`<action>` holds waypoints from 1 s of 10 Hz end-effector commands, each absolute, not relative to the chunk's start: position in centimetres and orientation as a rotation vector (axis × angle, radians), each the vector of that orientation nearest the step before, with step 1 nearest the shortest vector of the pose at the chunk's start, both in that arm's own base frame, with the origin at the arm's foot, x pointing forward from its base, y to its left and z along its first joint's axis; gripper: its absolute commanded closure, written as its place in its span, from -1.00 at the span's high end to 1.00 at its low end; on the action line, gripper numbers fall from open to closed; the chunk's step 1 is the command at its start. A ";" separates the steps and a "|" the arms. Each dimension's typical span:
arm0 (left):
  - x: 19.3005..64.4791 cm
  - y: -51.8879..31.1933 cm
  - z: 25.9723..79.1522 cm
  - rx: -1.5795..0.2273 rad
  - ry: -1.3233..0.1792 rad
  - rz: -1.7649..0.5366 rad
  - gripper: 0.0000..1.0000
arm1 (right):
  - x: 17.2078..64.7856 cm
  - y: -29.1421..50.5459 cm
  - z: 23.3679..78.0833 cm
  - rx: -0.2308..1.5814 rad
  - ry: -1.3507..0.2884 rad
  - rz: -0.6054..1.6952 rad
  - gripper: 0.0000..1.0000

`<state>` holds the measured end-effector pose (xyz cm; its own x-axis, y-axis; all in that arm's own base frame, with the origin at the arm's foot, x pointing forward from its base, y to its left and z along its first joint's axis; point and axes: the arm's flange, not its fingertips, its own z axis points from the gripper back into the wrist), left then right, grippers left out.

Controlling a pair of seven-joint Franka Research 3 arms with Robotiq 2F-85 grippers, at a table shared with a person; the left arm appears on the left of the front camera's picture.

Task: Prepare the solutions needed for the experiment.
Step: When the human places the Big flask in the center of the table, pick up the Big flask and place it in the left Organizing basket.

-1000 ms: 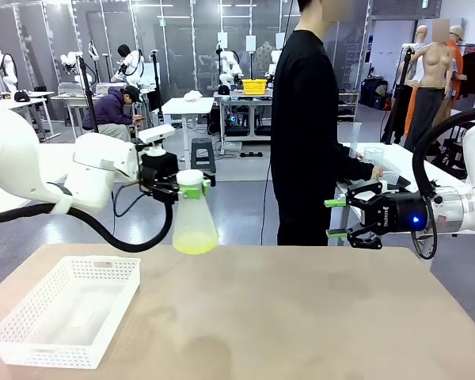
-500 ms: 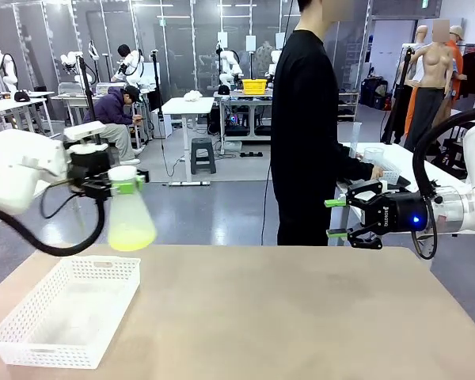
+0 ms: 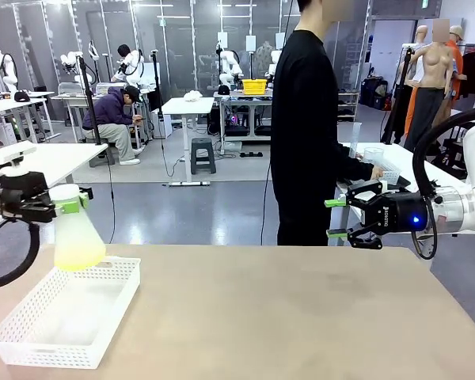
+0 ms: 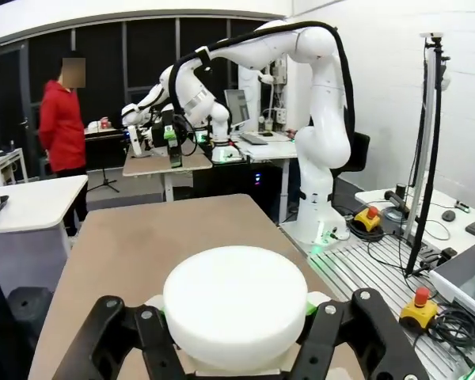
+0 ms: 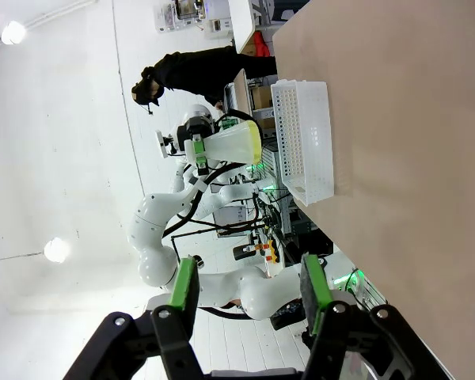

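Note:
A clear conical flask (image 3: 75,229) hangs by its neck from my left gripper (image 3: 66,203), which is shut on it. The solution (image 3: 79,255), a shallow pale yellow-green layer, lies in the flask's bottom. The flask hovers just above the far left corner of the white basket (image 3: 63,313). In the left wrist view the flask (image 4: 235,305) sits between the black fingers as a round white shape. My right gripper (image 3: 332,218) is open and holds nothing, out past the table's far right edge. The right wrist view shows the flask (image 5: 233,142) far off, beside the basket (image 5: 305,142).
The tan table (image 3: 285,317) stretches bare to the right of the basket. A person in black (image 3: 305,127) stands beyond the far edge, with a hand on a white side table (image 3: 396,162) that carries clear containers.
My left arm has carried the flask leftward, from above the table's far edge to over the basket's far left corner. The right arm has stayed still.

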<state>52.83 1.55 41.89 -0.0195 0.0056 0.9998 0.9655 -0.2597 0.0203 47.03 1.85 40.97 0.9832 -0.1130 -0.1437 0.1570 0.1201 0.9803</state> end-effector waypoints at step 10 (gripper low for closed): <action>52.5 3.4 31.9 -1.253 -1.129 -1.374 -0.96 | 47.0 1.9 41.1 1.435 0.038 -0.195 0.32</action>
